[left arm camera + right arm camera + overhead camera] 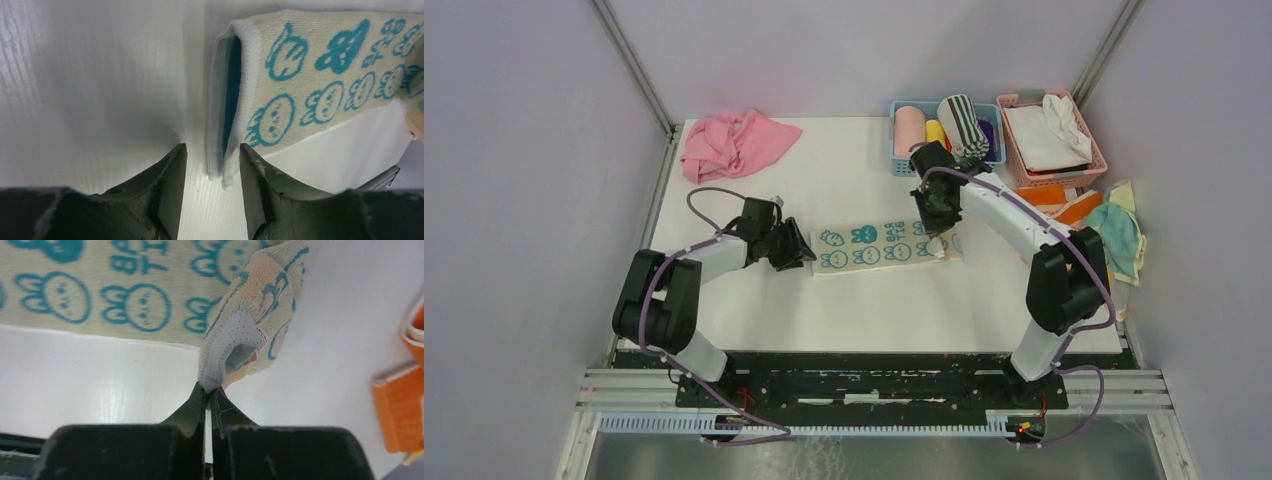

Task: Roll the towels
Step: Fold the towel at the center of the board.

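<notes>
Far-left corner of the table (724,300): pink cloth (734,143) in a heap, well apart from the work. Left gripper (211,162) sits low at the left end of the bunny towel (879,246), fingers about half apart. The folded end lies in the gap between them, not yet pinched. The towel lies flat mid-table as a long folded strip, print up. Right gripper (207,390) is at the strip's right end, fingers pressed together on one corner, which is lifted and curled over. Judgement: the right end is being folded over toward the left, before any rolling. To do it well, lay the fold flat and square to the long edges, with the left side pinning its end so the strip neither skids nor skews. Room: bare table in front of and behind the strip. The right side is tight: blue basket (902,170) of rolled towels (911,128) just behind the right arm, pink basket (1054,180) beside it, orange towel (1076,209) and teal-and-yellow towel (1121,232) at the right edge, the latter overhanging.
</notes>
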Available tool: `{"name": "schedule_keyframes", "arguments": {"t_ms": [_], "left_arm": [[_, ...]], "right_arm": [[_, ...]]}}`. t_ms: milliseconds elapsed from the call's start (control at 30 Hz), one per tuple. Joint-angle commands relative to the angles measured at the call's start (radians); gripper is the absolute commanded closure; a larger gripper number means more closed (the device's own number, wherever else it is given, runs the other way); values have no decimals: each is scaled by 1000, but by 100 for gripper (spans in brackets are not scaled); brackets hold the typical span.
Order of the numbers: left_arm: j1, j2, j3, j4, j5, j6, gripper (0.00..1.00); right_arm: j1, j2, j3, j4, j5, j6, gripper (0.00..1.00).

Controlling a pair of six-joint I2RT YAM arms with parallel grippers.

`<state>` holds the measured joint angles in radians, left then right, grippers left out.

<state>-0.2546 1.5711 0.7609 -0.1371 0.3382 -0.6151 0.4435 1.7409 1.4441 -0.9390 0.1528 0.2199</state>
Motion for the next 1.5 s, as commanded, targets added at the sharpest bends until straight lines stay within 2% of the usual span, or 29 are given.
{"name": "schedule_keyframes", "arguments": {"t_ms": [0,233,433,700,1000,1467], "left_arm": [[-29,23,-26,72,-67,-44,52],[-67,23,-61,111,-83,-61,68],[-74,4,-80,113,-95,-60,74],[-80,-9,-97,112,-114,-55,75],[-86,-23,-101,102,-133,-51,76],[-92,-26,-106,94,-144,-48,77]], "right_arm": [[73,-4,86,16,-170,81,100],[215,107,216,29,-234,156,100],[296,224,333,25,-228,209,100],[372,355,481,15,-213,237,100],[377,473,551,31,-205,265,97],[377,553,619,67,-248,289,90]]}}
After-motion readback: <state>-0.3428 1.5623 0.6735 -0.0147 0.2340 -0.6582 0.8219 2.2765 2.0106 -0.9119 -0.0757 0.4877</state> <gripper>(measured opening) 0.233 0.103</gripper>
